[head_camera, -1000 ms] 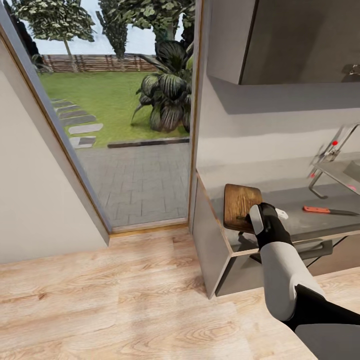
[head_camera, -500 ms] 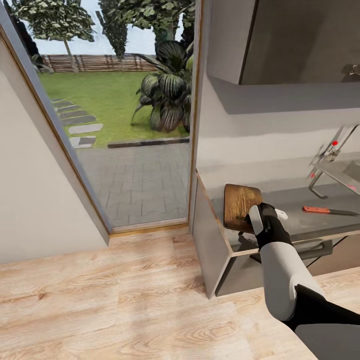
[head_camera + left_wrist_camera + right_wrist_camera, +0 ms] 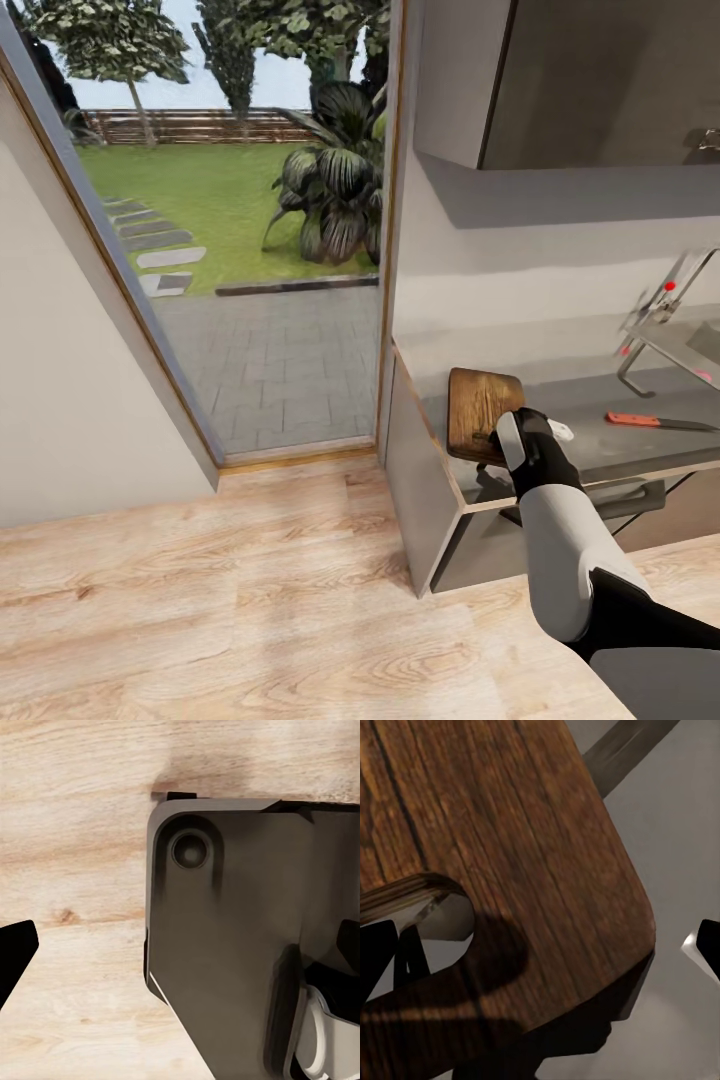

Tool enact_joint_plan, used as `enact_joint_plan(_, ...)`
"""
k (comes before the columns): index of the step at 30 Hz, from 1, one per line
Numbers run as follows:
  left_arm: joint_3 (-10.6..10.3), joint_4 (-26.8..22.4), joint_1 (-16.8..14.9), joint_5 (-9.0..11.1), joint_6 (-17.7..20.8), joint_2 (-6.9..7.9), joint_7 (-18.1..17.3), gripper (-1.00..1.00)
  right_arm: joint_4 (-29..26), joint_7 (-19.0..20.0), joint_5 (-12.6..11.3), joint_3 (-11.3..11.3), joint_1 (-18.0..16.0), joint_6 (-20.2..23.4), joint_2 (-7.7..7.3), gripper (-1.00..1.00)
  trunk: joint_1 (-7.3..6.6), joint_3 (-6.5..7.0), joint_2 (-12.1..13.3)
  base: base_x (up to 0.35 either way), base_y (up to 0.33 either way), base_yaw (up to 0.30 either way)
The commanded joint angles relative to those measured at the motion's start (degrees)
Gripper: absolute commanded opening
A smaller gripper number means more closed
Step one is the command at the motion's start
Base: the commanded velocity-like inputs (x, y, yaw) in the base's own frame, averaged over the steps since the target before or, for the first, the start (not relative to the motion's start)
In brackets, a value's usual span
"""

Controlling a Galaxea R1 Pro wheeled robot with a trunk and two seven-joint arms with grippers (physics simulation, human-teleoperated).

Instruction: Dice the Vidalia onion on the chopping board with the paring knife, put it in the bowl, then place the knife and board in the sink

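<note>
Countertop [image 3: 600, 395] with chopping board [image 3: 480, 408], paring knife [image 3: 655, 421]

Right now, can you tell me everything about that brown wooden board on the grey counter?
The dark-brown wooden chopping board has rounded corners, streaky grain and a handle slot. It lies flat at the corner of the shiny grey countertop, left of the orange-handled knife. The right gripper is at its near, slotted end, fingers spread on either side of that corner.

Pale wooden floor [image 3: 75, 832], dark grey robot base [image 3: 225, 945] with round recess [image 3: 190, 850], black fingertip [image 3: 13, 952]
</note>
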Motion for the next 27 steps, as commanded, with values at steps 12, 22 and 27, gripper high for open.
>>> enact_joint_plan(12,0.1,0.0,0.0,0.1,-0.1,-0.01,0.0,1.00,0.1,-0.2,-0.4,-0.2,0.0,0.2,0.05,1.00,0.03,-0.44,-0.1,0.000,0.000,0.000)
enact_joint_plan(22,0.1,0.0,0.0,0.1,-0.1,0.01,0.0,1.00,0.7,-0.2,-0.4,-0.2,0.0,0.3,0.05,1.00,0.03,-0.65,-0.1,0.000,0.000,0.000)
enact_joint_plan(27,0.1,0.0,0.0,0.1,-0.1,-0.02,0.0,1.00,1.0,-0.2,-0.4,-0.2,0.0,0.3,0.05,1.00,0.03,-0.66,-0.1,0.000,0.000,0.000)
